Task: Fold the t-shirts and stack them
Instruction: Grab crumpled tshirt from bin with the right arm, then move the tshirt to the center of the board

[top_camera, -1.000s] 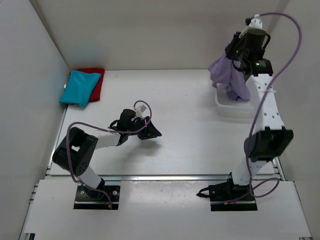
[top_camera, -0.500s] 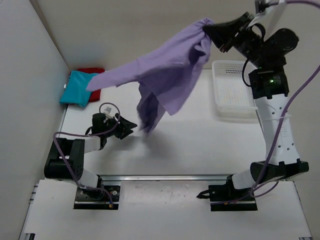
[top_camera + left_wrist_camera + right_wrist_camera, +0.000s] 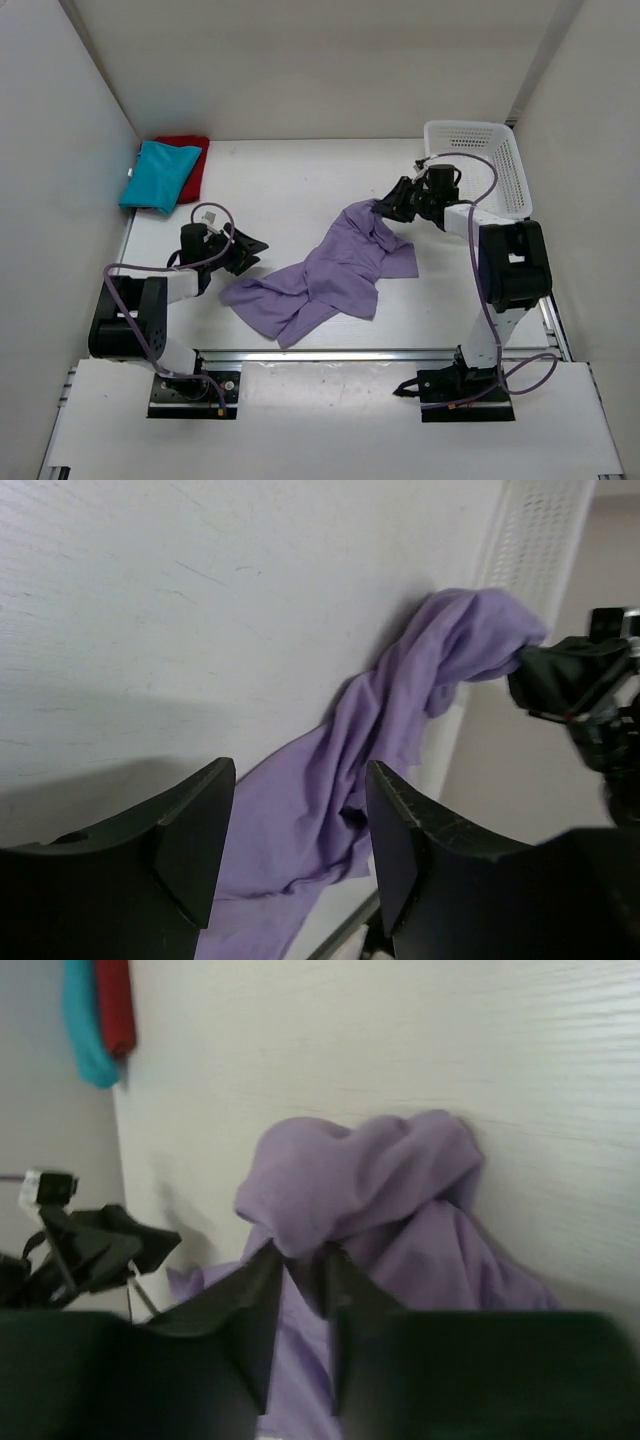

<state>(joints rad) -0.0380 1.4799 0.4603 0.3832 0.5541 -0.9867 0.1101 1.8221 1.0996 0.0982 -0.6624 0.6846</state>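
The lavender t-shirt [image 3: 330, 275] lies crumpled and spread on the table's middle, running from the front left up toward the right. My right gripper [image 3: 383, 207] sits low at the shirt's far right end. In the right wrist view its jaws [image 3: 302, 1255] stand only narrowly apart with a fold of that shirt [image 3: 380, 1170] between the tips. My left gripper [image 3: 250, 250] is open and holds nothing, just behind the shirt's left end; in its wrist view the shirt [image 3: 400, 710] lies beyond the fingers [image 3: 300, 780]. The teal-blue t-shirt [image 3: 158, 176] lies folded on the red t-shirt [image 3: 190, 160] at the far left corner.
A white mesh basket [image 3: 465, 126] stands at the far right corner, behind the right arm. White walls close the table on the left, back and right. A metal rail runs along the front edge by the arm bases.
The right arm swung the lavender shirt up out of the basket, across the table, and laid it down in the middle. The left arm drew back to the left and its jaws widened.
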